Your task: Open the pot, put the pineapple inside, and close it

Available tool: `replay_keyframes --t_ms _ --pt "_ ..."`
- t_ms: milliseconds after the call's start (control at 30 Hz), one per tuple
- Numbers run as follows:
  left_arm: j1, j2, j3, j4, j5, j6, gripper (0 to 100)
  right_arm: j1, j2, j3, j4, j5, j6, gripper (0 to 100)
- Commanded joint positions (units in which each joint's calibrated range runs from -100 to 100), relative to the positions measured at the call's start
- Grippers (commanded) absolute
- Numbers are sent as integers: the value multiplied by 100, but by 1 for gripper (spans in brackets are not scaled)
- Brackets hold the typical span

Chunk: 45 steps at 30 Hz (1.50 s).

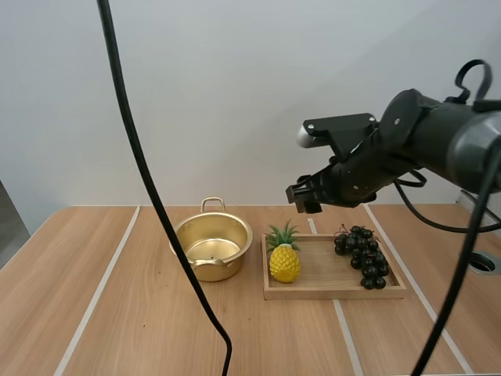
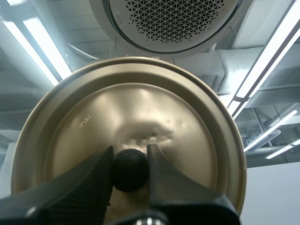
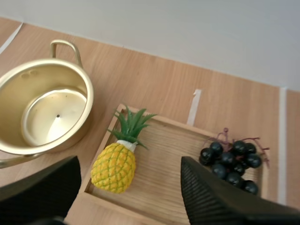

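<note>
An open gold pot (image 1: 211, 248) (image 3: 44, 110) stands on the table without its lid. The gold lid (image 2: 129, 140) hangs in the air, its black knob (image 2: 130, 169) pinched by my left gripper (image 2: 130, 164). A yellow pineapple (image 1: 284, 257) (image 3: 116, 161) with green leaves lies at the left end of a wooden tray (image 1: 329, 291) (image 3: 161, 145), just right of the pot. My right gripper (image 1: 304, 196) (image 3: 129, 187) hovers open well above the tray, over the pineapple, its fingers (image 3: 211, 197) spread wide with nothing between them.
A bunch of dark grapes (image 1: 362, 255) (image 3: 232, 161) lies at the right end of the tray. The pot's handles point to the back and front. White lines run across the wooden tabletop (image 1: 94, 298).
</note>
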Motion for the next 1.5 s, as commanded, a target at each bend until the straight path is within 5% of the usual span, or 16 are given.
replay_keyframes --t_ms 0,600,1467 --pt "-11 -43 -42 -129 -58 -29 0 -7 447 -56 481 380 -493 100" --pt "-11 -43 -42 -129 99 -29 0 -7 2177 -56 1457 445 -1368 100" --pt "-11 -46 -42 -129 511 -29 0 49 3430 -43 1831 -382 -2062 100"
